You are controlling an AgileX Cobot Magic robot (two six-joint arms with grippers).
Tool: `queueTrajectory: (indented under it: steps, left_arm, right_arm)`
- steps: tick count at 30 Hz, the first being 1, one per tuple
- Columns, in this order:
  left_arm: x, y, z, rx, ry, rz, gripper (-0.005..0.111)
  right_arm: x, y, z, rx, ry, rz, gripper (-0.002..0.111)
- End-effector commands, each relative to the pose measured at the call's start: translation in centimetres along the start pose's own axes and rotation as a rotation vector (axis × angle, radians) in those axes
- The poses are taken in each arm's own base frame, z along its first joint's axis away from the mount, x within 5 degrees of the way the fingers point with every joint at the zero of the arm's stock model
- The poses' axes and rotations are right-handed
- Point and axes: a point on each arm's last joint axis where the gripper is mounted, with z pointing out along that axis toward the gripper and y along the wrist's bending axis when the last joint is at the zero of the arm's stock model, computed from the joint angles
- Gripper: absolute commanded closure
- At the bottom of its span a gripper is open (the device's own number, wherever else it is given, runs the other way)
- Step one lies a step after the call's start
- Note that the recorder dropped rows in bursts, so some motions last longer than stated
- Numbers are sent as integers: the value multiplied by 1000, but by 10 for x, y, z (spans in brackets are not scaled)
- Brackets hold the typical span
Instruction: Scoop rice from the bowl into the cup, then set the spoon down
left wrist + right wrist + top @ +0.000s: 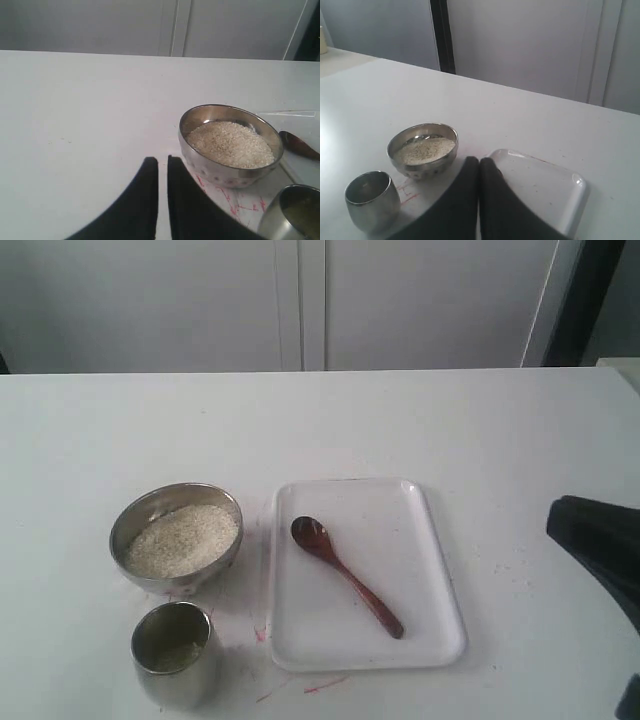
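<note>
Left arm's fingers slightly open, right arm's pressed together, both holding nothing.

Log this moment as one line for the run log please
spoon: lying on white tray, untouched | rice: in bowl | cup: beside bowl | left gripper: slightly open, empty | right gripper: shut, empty

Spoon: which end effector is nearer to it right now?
Right. The right end effector hangs to the right of the tray, with the spoon mostly hidden behind its fingers in its wrist view. The left end effector sits beyond the bowl, away from the spoon.
</note>
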Motion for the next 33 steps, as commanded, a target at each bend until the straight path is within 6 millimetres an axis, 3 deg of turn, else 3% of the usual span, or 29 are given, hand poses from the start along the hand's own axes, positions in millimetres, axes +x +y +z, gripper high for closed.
queueTrajectory:
  steps: [1, 13, 24, 33]
  left_arm:
    - [-2, 0, 0, 4, -11, -11, 92]
    - [-2, 0, 0, 4, -11, -11, 92]
    - [-2, 0, 0, 4, -11, -11, 92]
    - [-2, 0, 0, 4, -11, -11, 92]
  right_arm:
    - [17, -2, -10, -5, -60, 56, 108]
    - [73, -8, -18, -18, -134, 112, 108]
    - [75, -8, -19, -10, -111, 33, 108]
    - [77, -9, -18, -11, -93, 95, 108]
